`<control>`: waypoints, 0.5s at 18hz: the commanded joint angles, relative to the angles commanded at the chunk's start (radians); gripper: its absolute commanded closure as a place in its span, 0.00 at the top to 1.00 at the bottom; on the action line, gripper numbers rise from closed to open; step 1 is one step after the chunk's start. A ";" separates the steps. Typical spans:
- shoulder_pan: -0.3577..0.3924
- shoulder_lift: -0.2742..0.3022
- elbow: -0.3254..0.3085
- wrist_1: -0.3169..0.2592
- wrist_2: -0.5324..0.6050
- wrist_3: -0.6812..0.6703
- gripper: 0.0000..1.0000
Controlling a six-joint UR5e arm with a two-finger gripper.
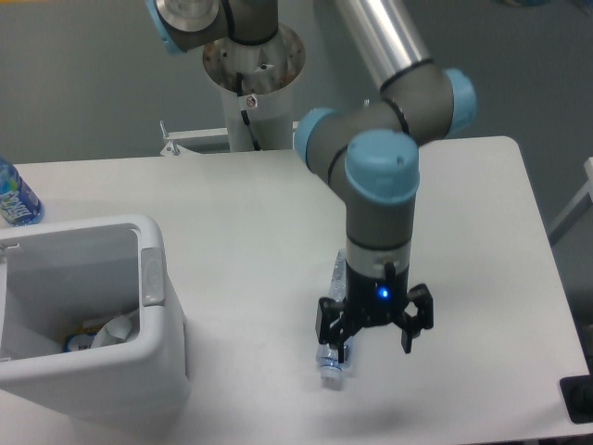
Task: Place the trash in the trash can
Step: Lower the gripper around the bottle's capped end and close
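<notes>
— Where do we find the claw (375, 339)?

— We see it pointing down at a slant, over the white tabletop (463, 232), toward the front edge. Its two black fingers (407, 334) are spread apart, so we read it as open and holding nothing. A blue light glows on its body just above the fingers.

— And the clear bottle (334, 348)?

— It lies flat on the tabletop, its pale cap toward the front edge. The arm and claw cover much of it; we make out the neck end beside the claw's left-hand finger in the picture, and a strip of the body showing behind the wrist. That finger overlaps the bottle in the picture, though we cannot tell whether it touches. The other finger stands off to the right, apart from it.

— The trash can (148, 278)?

— It stands at the front left of the tabletop, well apart from the bottle. Inside, at the bottom, we see some white material and a bit of blue; we cannot say just what they are.

— Anything else?

— A bottle with a blue label (14, 199) stands at the left edge, behind the trash can.
</notes>
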 joint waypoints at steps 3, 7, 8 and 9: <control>-0.017 -0.044 0.000 0.006 0.006 0.000 1.00; -0.040 -0.060 -0.014 0.002 0.023 0.049 1.00; -0.051 -0.061 -0.021 0.000 0.028 0.086 1.00; -0.055 -0.065 -0.034 0.002 0.035 0.124 1.00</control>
